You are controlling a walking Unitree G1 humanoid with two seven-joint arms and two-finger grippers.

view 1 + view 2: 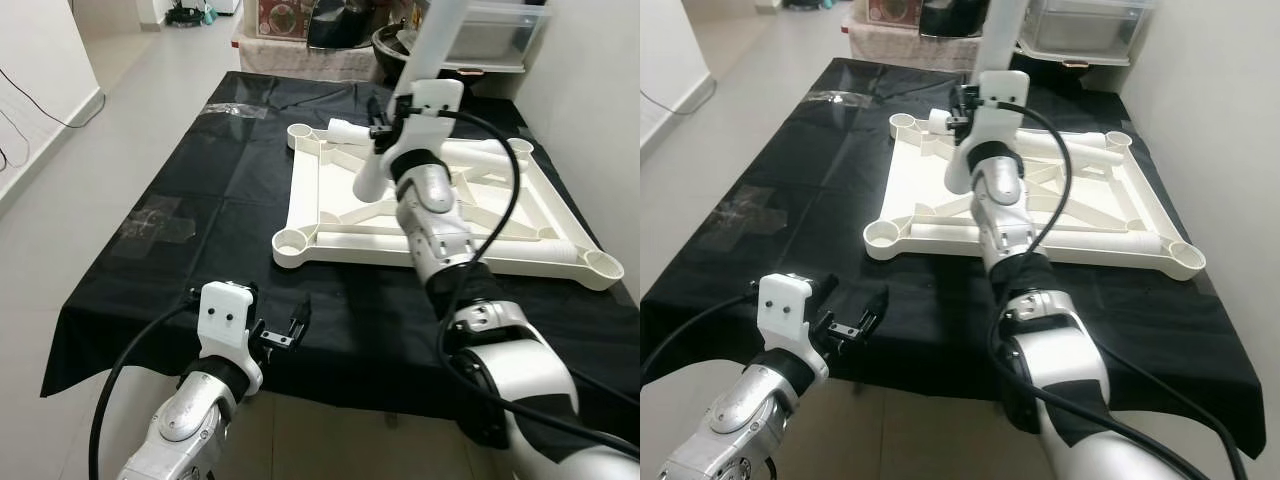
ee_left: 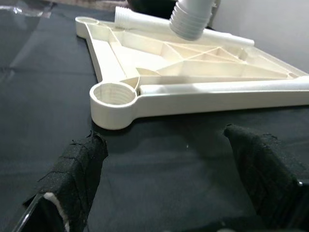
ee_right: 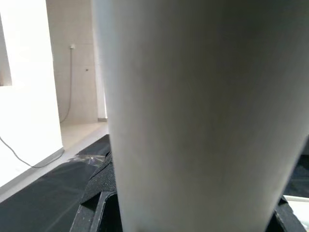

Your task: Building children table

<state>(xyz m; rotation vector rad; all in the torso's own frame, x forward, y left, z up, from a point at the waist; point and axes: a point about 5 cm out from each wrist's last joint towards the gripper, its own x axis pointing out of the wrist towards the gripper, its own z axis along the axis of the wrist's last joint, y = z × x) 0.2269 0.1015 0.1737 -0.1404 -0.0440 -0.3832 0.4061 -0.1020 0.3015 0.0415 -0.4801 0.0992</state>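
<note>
The white tabletop frame [image 1: 440,215] lies upside down on a black cloth [image 1: 200,230] spread over a table, a round socket at each corner and two loose legs [image 1: 545,245] resting across its ribs. Above it, the right gripper [image 1: 385,125] is clenched around a third white table leg [image 1: 405,95], holding it steeply tilted with its threaded end low over the frame's middle. The left gripper [image 1: 845,320] hovers with fingers [image 2: 79,169] spread wide over the cloth's near edge, near the frame's closest corner socket [image 2: 112,94].
</note>
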